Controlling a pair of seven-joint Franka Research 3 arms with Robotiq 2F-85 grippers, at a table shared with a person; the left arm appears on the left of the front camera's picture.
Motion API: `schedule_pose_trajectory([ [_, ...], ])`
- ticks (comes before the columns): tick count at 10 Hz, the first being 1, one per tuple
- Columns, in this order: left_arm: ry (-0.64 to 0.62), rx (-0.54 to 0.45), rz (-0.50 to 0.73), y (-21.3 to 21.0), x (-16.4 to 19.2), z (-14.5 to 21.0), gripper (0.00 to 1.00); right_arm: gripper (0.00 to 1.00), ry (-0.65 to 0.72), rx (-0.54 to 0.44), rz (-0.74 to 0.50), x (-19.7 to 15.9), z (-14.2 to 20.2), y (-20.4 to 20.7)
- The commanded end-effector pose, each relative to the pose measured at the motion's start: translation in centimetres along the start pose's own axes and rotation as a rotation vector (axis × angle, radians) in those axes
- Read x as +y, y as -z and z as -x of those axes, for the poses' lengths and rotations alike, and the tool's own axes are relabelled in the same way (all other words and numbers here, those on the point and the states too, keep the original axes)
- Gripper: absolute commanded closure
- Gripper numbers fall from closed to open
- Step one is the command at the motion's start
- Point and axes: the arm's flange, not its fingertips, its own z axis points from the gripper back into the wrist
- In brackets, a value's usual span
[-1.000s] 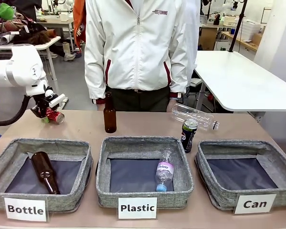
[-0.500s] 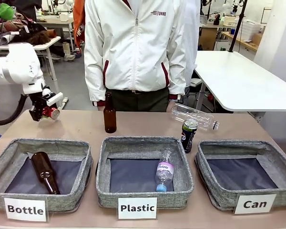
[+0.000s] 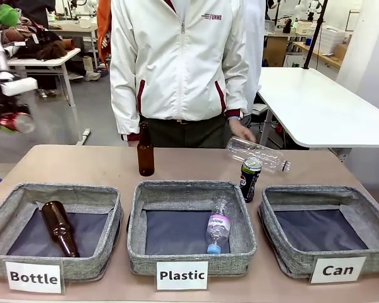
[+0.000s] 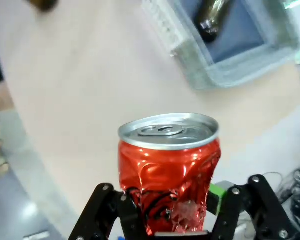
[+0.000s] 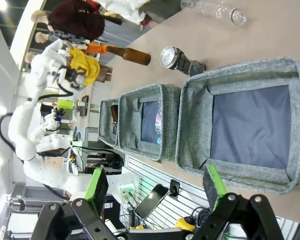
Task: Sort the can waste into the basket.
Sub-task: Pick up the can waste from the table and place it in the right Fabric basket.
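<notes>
Holding the dented red can [image 4: 170,170] round its lower body, the left claw [image 4: 172,215] is clamped tight. In the last second it has lifted the can off the worktop [image 3: 101,165], up and out to the left edge. The pick looks done; the carry across to the Can basket [image 3: 366,218] remains. The right claw [image 5: 155,187] hangs wide and empty on the near side of that basket. The black-and-blue can [image 3: 250,178] stands upright by the basket's far-left corner.
</notes>
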Motion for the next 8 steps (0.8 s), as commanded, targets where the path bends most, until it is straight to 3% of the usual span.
schedule_pose_trajectory([
  [1, -0.003, 0.032, -0.046, 0.7, -6.3, -2.4, 1.00, 0.00, -0.022, -0.013, -0.023, 0.0, -0.2, -0.1],
  [2, 0.064, 0.017, -0.010, 1.6, -8.5, -3.3, 1.00, 0.00, -0.022, -0.013, -0.023, 0.0, -0.2, -0.1],
  [3, -0.007, 0.007, 0.001, -1.4, -3.4, -0.9, 1.00, 0.00, -0.022, -0.013, -0.023, 0.0, -0.2, -0.1],
  [8, -0.007, 0.007, 0.001, -1.4, -3.4, -0.9, 1.00, 0.00, -0.022, -0.013, -0.023, 0.0, -0.2, -0.1],
])
